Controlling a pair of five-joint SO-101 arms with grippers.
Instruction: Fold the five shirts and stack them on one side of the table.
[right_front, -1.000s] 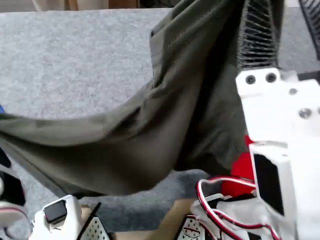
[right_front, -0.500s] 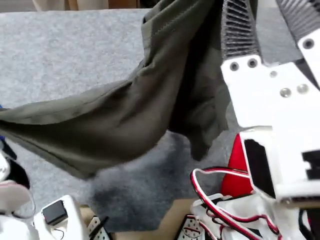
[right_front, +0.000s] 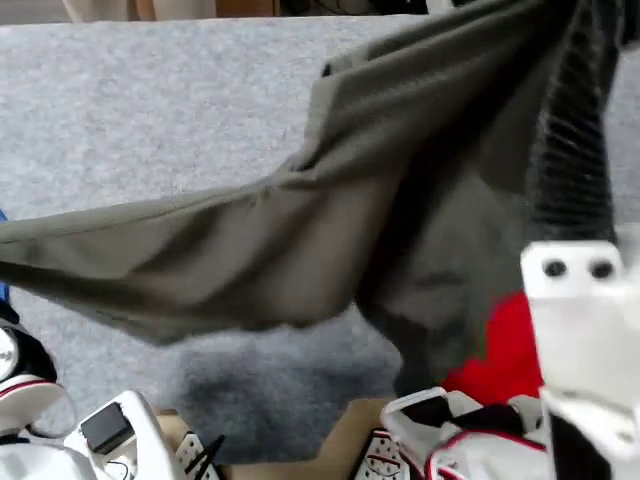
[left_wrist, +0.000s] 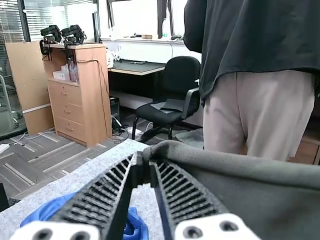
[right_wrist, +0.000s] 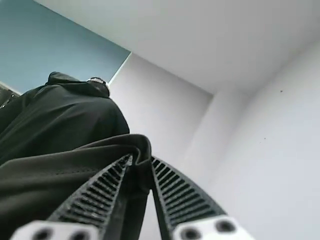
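olive shirt (right_front: 300, 240), in left pincer (left_wrist: 143, 167), right pincer (right_wrist: 141, 164)

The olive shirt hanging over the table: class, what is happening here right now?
Two robot arms hold the olive shirt up off the grey table. The left hand is shut on one edge and the right hand on another, higher up, so the cloth sags between them, not yet folded. A red garment lies near an arm's base, a blue garment below the left hand.

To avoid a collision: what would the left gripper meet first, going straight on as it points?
The left gripper pinches the olive shirt; beyond it, probably the black chair or the person, depth unclear.
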